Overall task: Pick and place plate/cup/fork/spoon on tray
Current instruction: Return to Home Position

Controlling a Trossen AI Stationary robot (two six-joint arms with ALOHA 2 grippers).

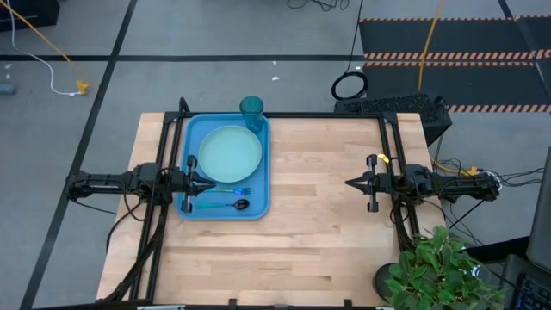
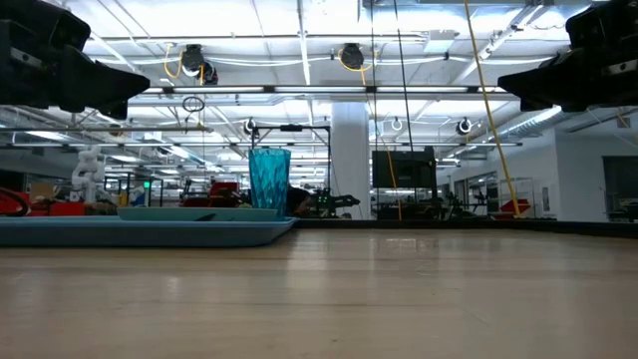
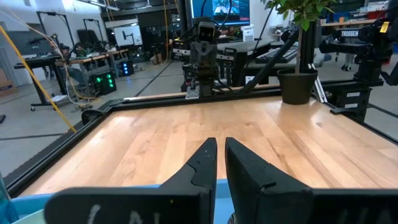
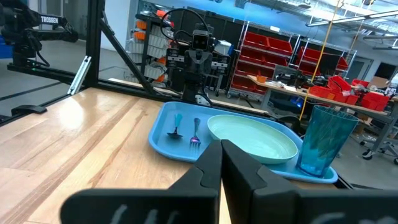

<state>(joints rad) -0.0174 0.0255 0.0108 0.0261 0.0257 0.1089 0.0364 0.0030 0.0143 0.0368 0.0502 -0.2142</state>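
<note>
All four pieces sit on the tray (image 1: 258, 212), left on the table (image 1: 327, 224): plate (image 1: 230, 151) mid-tray, cup (image 1: 251, 109) at its far right corner, fork (image 1: 231, 191) then spoon (image 1: 225, 206) nearer. Left gripper (image 1: 213, 183) over the tray and right gripper (image 1: 348, 182) well to the right both hang closed, empty.

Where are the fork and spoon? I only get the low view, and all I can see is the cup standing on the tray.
Observer: The fork and the spoon lie side by side on the tray, at the end opposite the cup.
Operator: Is the plate there too?
Observer: Yes, the plate sits flat on the tray, between the cup and the fork.
Operator: Are the grippers holding anything?
Observer: No. The left gripper is shut and empty above the tray, and the right gripper is shut and empty above the bare table.
</note>
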